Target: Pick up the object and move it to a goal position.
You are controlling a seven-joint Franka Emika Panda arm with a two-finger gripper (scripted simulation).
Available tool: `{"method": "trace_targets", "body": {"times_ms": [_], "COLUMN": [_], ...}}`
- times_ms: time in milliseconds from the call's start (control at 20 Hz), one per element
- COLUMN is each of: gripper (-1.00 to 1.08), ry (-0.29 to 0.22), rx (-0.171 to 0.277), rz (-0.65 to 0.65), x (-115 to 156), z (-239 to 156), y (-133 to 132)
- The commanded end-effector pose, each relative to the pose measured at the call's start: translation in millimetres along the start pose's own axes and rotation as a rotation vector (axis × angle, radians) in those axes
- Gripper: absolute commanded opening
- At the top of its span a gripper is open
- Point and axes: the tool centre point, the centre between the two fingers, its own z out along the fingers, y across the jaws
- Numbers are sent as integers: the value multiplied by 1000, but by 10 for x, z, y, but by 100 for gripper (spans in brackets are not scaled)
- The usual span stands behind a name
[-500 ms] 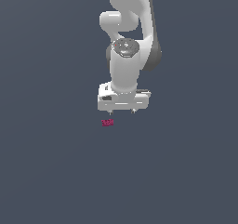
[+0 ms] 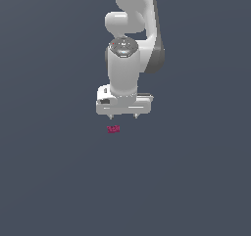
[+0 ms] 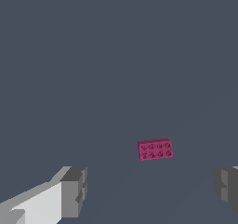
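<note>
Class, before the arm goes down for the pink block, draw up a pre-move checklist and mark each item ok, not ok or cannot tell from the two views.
1. Gripper open: ok; the wrist view shows both fingers set wide apart.
2. Nothing held: ok; the gap between the fingers is bare.
3. Pink block in view and resting flat: ok; its studded face shows.
4. Block between the fingers: not ok; in the exterior view the block sits apart from the fingertips, toward that view's bottom.
5. Fingers lined up across the block's narrow side: cannot tell.
6. Goal position marked: cannot tell; no marker shows in either view.
</note>
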Motion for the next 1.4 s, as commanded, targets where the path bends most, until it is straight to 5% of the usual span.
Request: {"method": "trace_targets", "body": {"times_ms": [0,650,1350], "gripper": [100,100,100], "ry": [-1,-4,-17], "rx": [0,9,30], "rz": [3,110,505], "x": [-7,-25,-116], "z": [-22,93,463], "y": [53,54,139]}}
